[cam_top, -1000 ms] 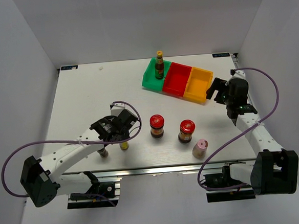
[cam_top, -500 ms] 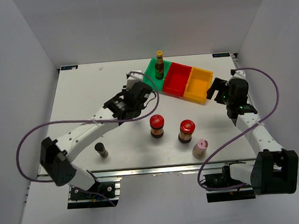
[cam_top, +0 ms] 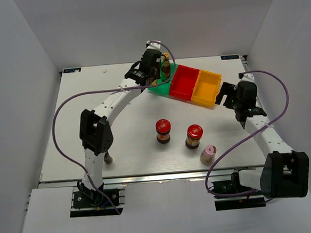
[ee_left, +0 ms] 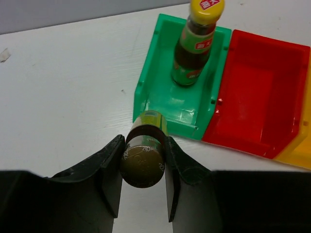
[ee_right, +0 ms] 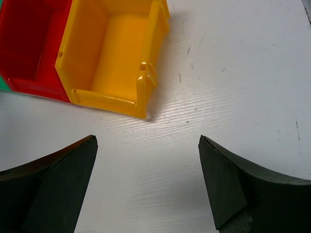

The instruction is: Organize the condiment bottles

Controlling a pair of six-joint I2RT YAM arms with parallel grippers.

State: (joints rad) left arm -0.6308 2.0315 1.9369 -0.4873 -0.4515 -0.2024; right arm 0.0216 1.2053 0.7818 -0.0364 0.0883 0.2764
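My left gripper is shut on a slim dark yellow-capped bottle, seen from its base, held just in front of the green bin. In the top view this gripper is at the bin's left side. A second yellow-capped bottle stands upright at the back of that bin. Two red-lidded jars, a pink-capped bottle and a black-capped shaker stand near the front. My right gripper is open and empty over bare table by the yellow bin.
A red bin and the yellow bin sit in a row to the right of the green one. The left arm's upper link stands over the shaker. The right gripper is at the yellow bin's right end.
My left arm has swung from the front left of the table to the green bin at the back, carrying the yellow-capped bottle. The right arm has barely moved.
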